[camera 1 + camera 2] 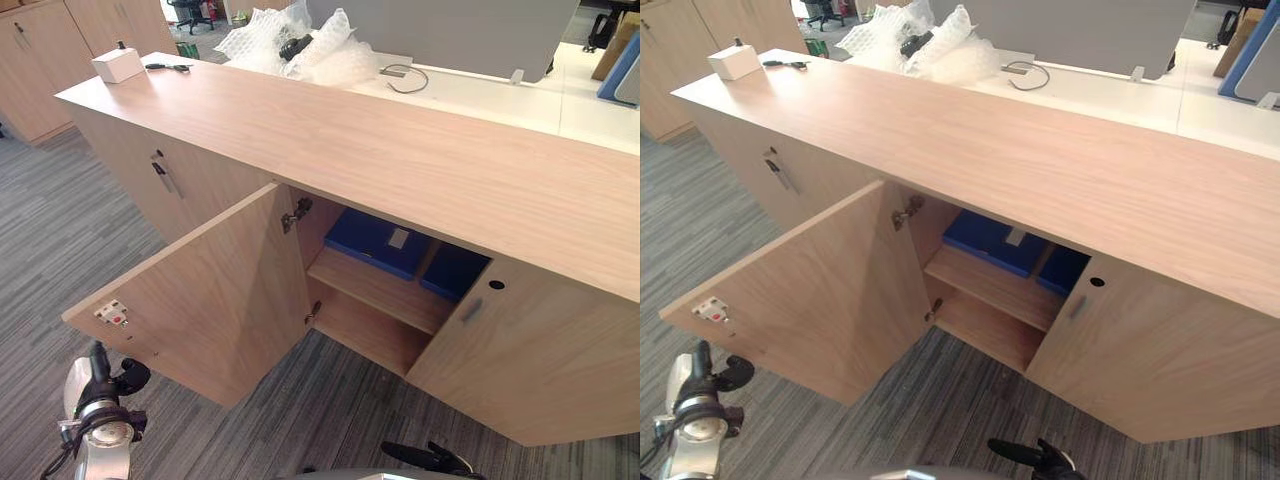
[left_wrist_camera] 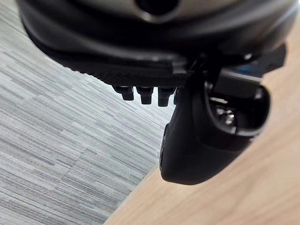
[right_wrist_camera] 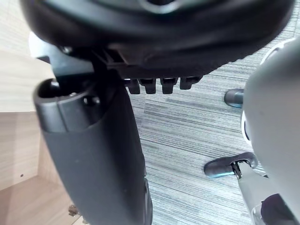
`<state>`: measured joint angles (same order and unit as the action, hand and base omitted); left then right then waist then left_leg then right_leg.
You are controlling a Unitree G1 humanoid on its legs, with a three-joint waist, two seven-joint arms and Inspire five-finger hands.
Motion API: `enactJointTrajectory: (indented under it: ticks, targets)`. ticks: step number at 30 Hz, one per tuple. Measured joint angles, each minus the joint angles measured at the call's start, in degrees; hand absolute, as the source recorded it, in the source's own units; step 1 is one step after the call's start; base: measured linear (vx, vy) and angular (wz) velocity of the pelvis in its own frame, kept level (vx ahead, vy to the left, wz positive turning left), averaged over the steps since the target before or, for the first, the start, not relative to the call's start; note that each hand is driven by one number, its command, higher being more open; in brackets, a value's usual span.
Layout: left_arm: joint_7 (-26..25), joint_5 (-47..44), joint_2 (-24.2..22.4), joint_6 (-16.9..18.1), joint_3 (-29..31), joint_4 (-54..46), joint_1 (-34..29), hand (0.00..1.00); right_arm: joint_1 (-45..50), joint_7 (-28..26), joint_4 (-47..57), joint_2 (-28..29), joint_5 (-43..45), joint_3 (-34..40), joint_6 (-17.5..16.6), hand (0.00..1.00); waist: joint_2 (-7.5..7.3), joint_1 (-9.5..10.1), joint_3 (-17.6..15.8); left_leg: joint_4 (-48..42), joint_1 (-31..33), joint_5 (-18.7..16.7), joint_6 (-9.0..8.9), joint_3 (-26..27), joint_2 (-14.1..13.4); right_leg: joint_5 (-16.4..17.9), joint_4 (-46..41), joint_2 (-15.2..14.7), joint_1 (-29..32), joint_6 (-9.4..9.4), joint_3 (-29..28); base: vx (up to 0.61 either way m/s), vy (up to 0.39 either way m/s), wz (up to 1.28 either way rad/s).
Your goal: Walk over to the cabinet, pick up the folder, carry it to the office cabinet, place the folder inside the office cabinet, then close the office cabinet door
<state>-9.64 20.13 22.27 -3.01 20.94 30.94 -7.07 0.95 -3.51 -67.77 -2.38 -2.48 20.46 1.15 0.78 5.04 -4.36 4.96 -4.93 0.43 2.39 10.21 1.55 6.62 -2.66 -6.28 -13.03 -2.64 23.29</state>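
Cabinet: runs from upper left to the right edge.
Door: lower left, open, standing out before the cabinet.
Shelf: centre, inside the opening.
Folders: on the shelf, side by side.
Box: upper left, on the cabinet.
Wrap: top centre, behind the cabinet.

Matt wood-grain office cabinet, smooth blue folder, rough grey carpet.
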Motion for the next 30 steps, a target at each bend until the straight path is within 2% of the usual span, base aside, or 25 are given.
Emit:
enactJointTrajectory:
  ticks: [4,7,12,14,15,18,20,24,26,28,30]
  targets:
    - [1.2,6.0,2.7,0.0,-7.4,-0.5,-2.8,1.0,1.1,0.4,0.1,-1.2,0.0,-1.4,-0.2,1.0,1.37,0.03,0.5,0.0,0.4,0.3,-0.72,0.1,-0.1,-0.2,0.1,0.0,0.5,-0.32,-0.3,-0.05,-0.029,-0.05]
    - [1.2,8.2,4.3,0.1,-11.5,-3.4,-5.4,1.0,1.2,0.8,0.1,-1.3,0.0,-1.6,-0.7,1.0,1.74,0.16,0.8,0.0,1.6,1.0,-1.28,0.1,-0.1,-0.3,0.0,-0.1,1.7,-0.56,-0.4,-0.08,-0.02,0.0]
    - [2.1,14.6,7.9,0.9,-20.3,-8.6,-8.8,1.0,1.8,1.3,0.1,-2.0,0.0,-3.5,-1.8,1.0,2.24,0.94,0.9,0.0,2.8,2.6,-1.02,-0.1,0.1,-0.3,0.0,-0.3,2.6,-1.06,-0.4,-0.13,-0.015,0.05]
    - [3.1,17.1,9.8,2.3,-23.2,-10.7,-9.6,1.0,1.8,1.3,0.1,-2.1,0.0,-4.1,-2.3,1.0,2.29,0.94,0.9,0.1,3.8,3.3,-0.75,-0.3,0.6,0.3,0.1,-0.8,3.4,-2.04,-0.4,-0.2,-0.005,0.05]
    - [4.0,19.0,11.2,4.6,-25.7,-11.8,-9.7,1.0,1.7,1.3,0.1,-2.3,0.0,-4.3,-2.4,1.0,2.41,0.99,1.0,0.3,4.8,4.0,-0.7,-0.3,1.1,1.3,0.2,-1.3,4.3,-2.46,-0.4,-0.15,0.008,0.04]
    - [4.7,22.6,12.9,7.8,-31.6,-14.5,-9.6,1.0,1.7,1.4,0.0,-2.9,0.0,-4.5,-2.5,1.0,3.34,0.77,1.7,0.4,5.3,4.8,-0.87,-0.4,1.0,1.4,-0.2,-1.3,4.9,-2.55,-0.4,-0.19,0.029,0.03]
    - [5.1,24.5,13.7,10.3,-35.3,-17.7,-9.4,1.0,1.9,1.4,0.0,-3.5,0.0,-6.4,-2.6,1.0,3.4,0.36,2.1,0.4,5.3,5.0,-1.05,-0.4,0.9,1.4,-0.2,-1.2,4.9,-2.63,-0.4,-0.14,0.034,0.03]
    - [5.3,25.7,14.0,19.1,-44.2,-27.0,-7.0,1.0,1.5,1.6,-0.1,-3.2,0.0,-7.1,-2.9,1.0,2.69,-0.87,3.0,0.4,6.4,5.0,-1.04,-0.3,0.9,1.4,-0.2,-1.2,6.2,-2.6,-0.9,-0.07,0.039,-0.08]
    - [5.2,25.7,14.0,22.9,-47.4,-30.7,-4.6,1.0,1.1,1.7,-0.4,-2.7,0.0,-8.2,-2.9,1.0,1.88,-1.63,3.6,0.4,6.2,5.1,-1.21,0.1,1.0,1.0,0.0,-1.3,6.2,-2.29,-1.4,0.02,0.026,-0.17]
    - [4.9,25.6,13.8,24.5,-49.1,-32.5,-2.0,1.0,0.9,1.8,-0.5,-1.9,0.0,-8.3,-3.1,1.0,1.15,-2.71,4.0,0.4,6.0,5.1,-1.2,0.3,1.1,0.0,0.3,-1.5,6.1,-2.15,-1.4,0.05,0.002,-0.09]
    - [4.9,25.6,12.6,24.4,-50.2,-33.1,1.0,1.0,0.8,1.8,-0.5,-1.6,0.0,-8.3,-3.1,1.0,0.97,-3.03,4.1,0.4,6.0,5.2,-0.83,0.3,1.1,-0.3,0.8,-1.4,6.0,-2.44,-1.5,0.06,-0.018,-0.05]
